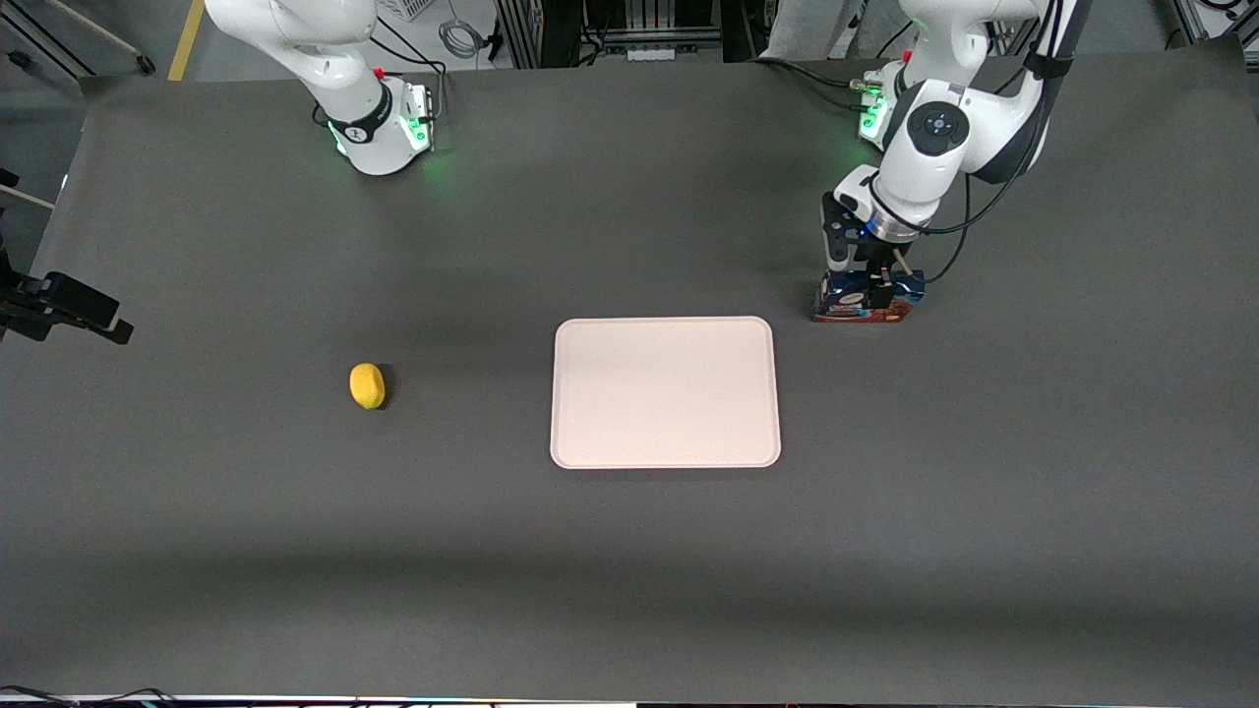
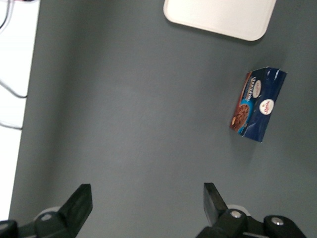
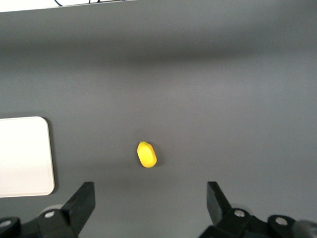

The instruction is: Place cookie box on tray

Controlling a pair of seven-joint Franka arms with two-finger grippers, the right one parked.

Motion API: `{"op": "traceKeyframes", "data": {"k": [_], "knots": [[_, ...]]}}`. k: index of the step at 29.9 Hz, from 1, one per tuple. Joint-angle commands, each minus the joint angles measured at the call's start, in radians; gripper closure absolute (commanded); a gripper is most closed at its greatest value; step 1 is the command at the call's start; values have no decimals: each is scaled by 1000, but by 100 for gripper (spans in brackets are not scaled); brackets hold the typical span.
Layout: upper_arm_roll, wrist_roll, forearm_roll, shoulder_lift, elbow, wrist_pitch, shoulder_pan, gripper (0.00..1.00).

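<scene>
I see the cookie box (image 1: 868, 300) lying flat on the table (image 1: 629, 551), just off the tray (image 1: 665, 391) at about its two o'clock corner, not touching it. My gripper (image 2: 147, 206) hangs above the box with fingers spread, holding nothing. I judge the carton light, crushable and slick, so I'd pinch across its narrow width.

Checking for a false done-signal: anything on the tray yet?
Nothing; the tray shows only bare surface, with no part covered. The cookie box lies on the table beside it, toward the working arm's end. The claw hangs open above the table.
</scene>
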Motion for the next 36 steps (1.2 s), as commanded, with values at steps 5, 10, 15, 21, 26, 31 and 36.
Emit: {"op": "traceKeyframes", "data": {"k": [5, 10, 15, 21, 26, 31, 36], "knots": [[-75, -438, 114, 116, -4, 62, -2, 82], [-80, -463, 218, 221, -7, 114, -9, 82], [-94, -552, 329, 328, -3, 191, -18, 82], [-94, -590, 375, 429, 25, 223, -18, 82], [-83, -612, 428, 474, 32, 223, -16, 82], [-57, -667, 513, 551, 66, 223, -16, 82], [-55, -713, 580, 611, 91, 223, -16, 82]]}}
